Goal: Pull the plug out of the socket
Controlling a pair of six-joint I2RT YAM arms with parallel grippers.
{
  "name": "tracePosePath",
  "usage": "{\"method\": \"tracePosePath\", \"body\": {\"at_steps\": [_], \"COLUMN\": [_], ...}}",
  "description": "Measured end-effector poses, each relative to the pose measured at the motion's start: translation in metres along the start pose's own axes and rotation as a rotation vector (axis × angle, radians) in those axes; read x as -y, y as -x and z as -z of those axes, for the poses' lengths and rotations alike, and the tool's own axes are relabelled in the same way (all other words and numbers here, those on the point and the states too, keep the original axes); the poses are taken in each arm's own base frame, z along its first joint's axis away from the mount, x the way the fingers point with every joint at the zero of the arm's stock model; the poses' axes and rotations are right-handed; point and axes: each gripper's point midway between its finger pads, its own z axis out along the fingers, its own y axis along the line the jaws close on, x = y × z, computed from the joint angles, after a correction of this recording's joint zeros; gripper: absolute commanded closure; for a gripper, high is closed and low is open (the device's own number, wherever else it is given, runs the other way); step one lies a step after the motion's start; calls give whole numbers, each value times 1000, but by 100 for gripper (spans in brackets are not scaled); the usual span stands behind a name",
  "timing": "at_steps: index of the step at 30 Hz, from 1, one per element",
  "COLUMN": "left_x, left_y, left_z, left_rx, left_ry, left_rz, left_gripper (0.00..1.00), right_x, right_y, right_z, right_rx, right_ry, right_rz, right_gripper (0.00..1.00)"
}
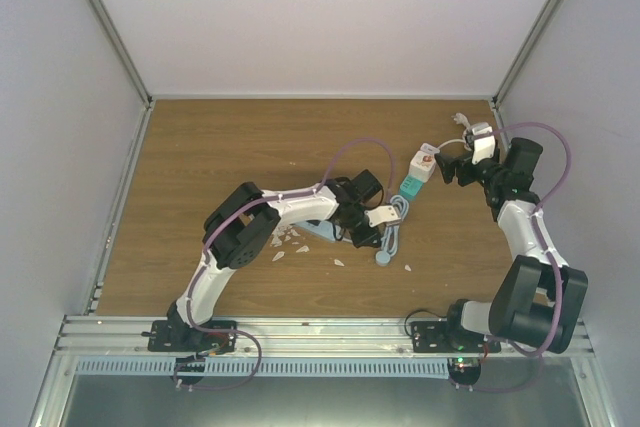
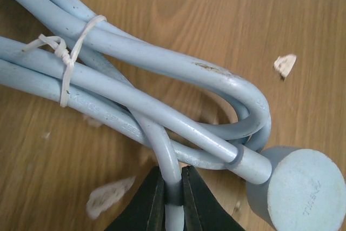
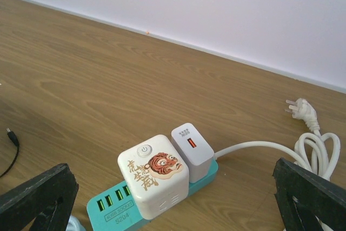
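Observation:
A teal socket strip (image 3: 108, 209) lies on the wooden table, also in the top view (image 1: 411, 185). A white cube adapter with a tiger face (image 3: 154, 174) and a white USB charger plug (image 3: 192, 147) sit plugged in it. My right gripper (image 3: 170, 190) is open wide, its fingers (image 3: 38, 198) either side of the strip and apart from it; it also shows in the top view (image 1: 447, 167). My left gripper (image 2: 172, 179) is shut on a light-blue coiled cable (image 2: 162, 79), down on the table beside the strip (image 1: 385, 219).
The blue cable ends in a round blue plug head (image 2: 303, 187) and is tied with a white band (image 2: 70, 52). A white cord with a plug (image 3: 303, 112) lies coiled at the far right. A thin black wire (image 3: 11, 139) and white scraps (image 1: 285, 242) lie on the table.

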Motion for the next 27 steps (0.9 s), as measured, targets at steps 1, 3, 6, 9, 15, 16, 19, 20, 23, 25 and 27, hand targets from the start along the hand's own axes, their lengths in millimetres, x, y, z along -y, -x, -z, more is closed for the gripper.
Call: {"method": "tracePosePath", "body": {"at_steps": [1,3,6,9,15,16,19,20,23,25,27], "left_x": [3,7,12,15,26,25,30,31,33,34,33], "left_y": [4,10,20,27,32,31,26,26,31,37,40], "left_z": [-3,-8,-15,-20,-16,-13,3,11,39,59,81], "left_rx": [2,6,17,27,47,51,62,72,115,154,200], "left_ry": [-4,-12,-25,-39,-96,-102,-136,-148,-175,-195,-225], "left_rz": [-7,-12,-18,-23,-63,-66,-74,-79,-95,-105,-99], "left_gripper": [93,92,89,78,24,16,1,1,1,1,1], "right_x": [0,0,1,1,2,2,3,3,-1,-4,-9], "right_y": [0,0,0,0,3,6,17,20,27,29,32], "right_z": [0,0,0,0,3,5,10,11,15,16,14], "right_rx": [0,0,-1,-1,8,13,48,60,99,113,123], "right_ry": [0,-1,-2,-5,-15,-19,-34,-36,-35,-23,-7], "right_rz": [0,-2,-9,-13,-8,-3,24,34,61,69,78], "right_gripper": [0,0,0,0,0,0,0,0,0,0,0]}}
